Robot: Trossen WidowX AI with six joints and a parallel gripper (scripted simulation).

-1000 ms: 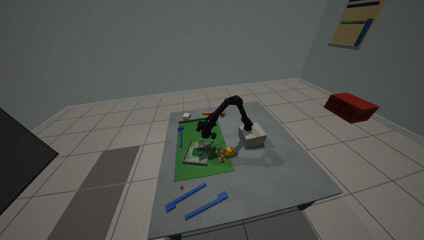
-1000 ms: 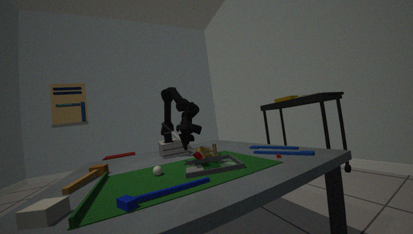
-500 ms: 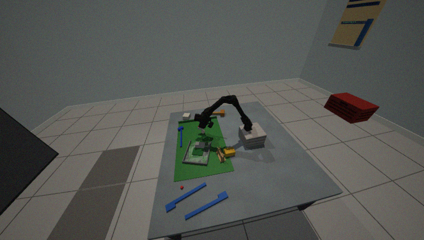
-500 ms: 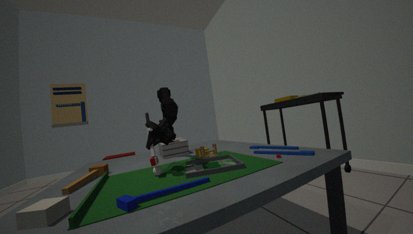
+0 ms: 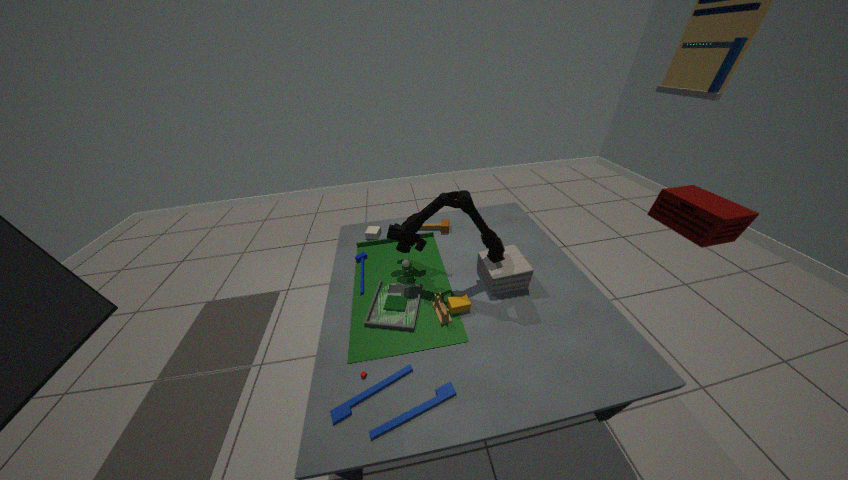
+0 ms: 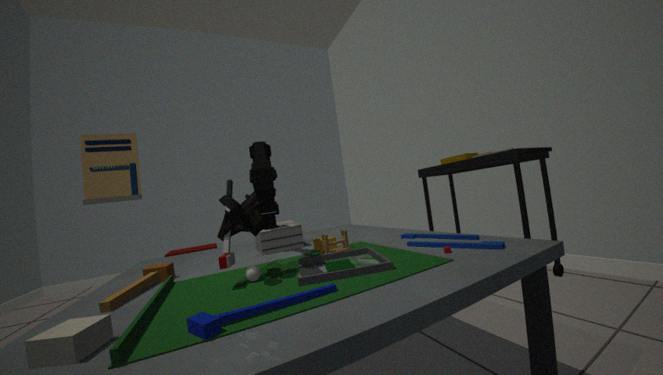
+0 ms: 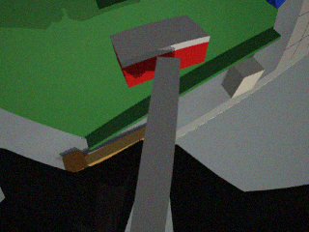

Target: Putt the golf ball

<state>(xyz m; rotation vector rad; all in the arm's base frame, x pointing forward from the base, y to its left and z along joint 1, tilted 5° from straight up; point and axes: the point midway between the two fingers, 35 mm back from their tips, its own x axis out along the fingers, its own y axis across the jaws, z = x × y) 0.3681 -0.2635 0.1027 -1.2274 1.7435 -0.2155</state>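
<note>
My gripper point(image 5: 410, 243) point(image 6: 223, 233) point(image 7: 157, 149) is shut on the red putter, above the mat's back part. The putter's grey shaft point(image 7: 156, 116) runs down to its red and grey head point(image 6: 226, 261) point(image 7: 164, 43). The head hangs low, left of the ball in the exterior view; whether it touches anything is unclear. The white golf ball point(image 5: 406, 263) point(image 6: 252, 273) rests on the green mat point(image 5: 371, 350) point(image 6: 418, 260), outside the wrist view. The raised green point(image 5: 395, 303) point(image 6: 339, 265) sits inside a grey-walled frame point(image 5: 389, 326) point(image 6: 346, 273), with the shaded ramp on the ball's side.
A blue putter point(image 5: 362, 276) point(image 6: 274, 305) lies along the mat's edge. An orange mallet point(image 5: 434, 227) point(image 6: 132, 290) point(image 7: 116, 147) and white block point(image 5: 372, 232) point(image 6: 69, 339) point(image 7: 243, 77) lie behind the green rail point(image 6: 144, 320) point(image 7: 227, 63). A wooden piece point(image 5: 441, 309) and yellow block point(image 5: 458, 304) stand beside the frame.
</note>
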